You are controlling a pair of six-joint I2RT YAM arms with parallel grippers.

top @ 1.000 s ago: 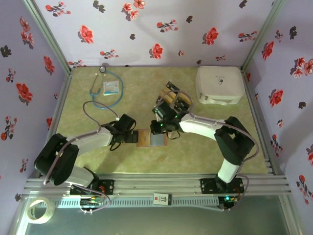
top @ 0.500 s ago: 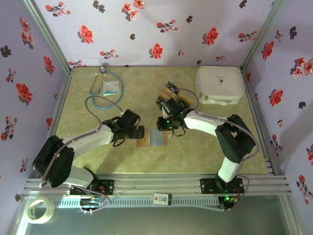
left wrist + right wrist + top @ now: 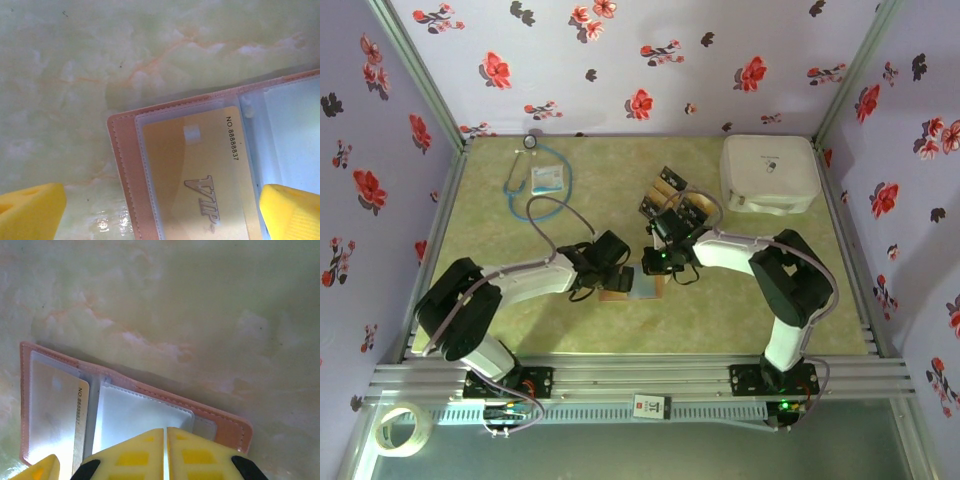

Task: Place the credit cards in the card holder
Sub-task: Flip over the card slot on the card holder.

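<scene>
Green marbled table carrying opened card holder, gold card lying inside; left gripper gaping, right gripper clenching tight.

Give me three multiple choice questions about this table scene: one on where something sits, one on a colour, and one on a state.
1. Where is the white case?
A. far right corner
B. near left corner
C. between the arms' bases

2. What colour is the card inside the card holder?
A. black
B. gold
C. green

3. How does the card holder lie?
A. folded shut
B. standing on edge
C. open flat

Answers:
1 A, it sits by the back wall on the right.
2 B, it is gold with VIP lettering in the left wrist view.
3 C, both clear sleeves face up.
</scene>
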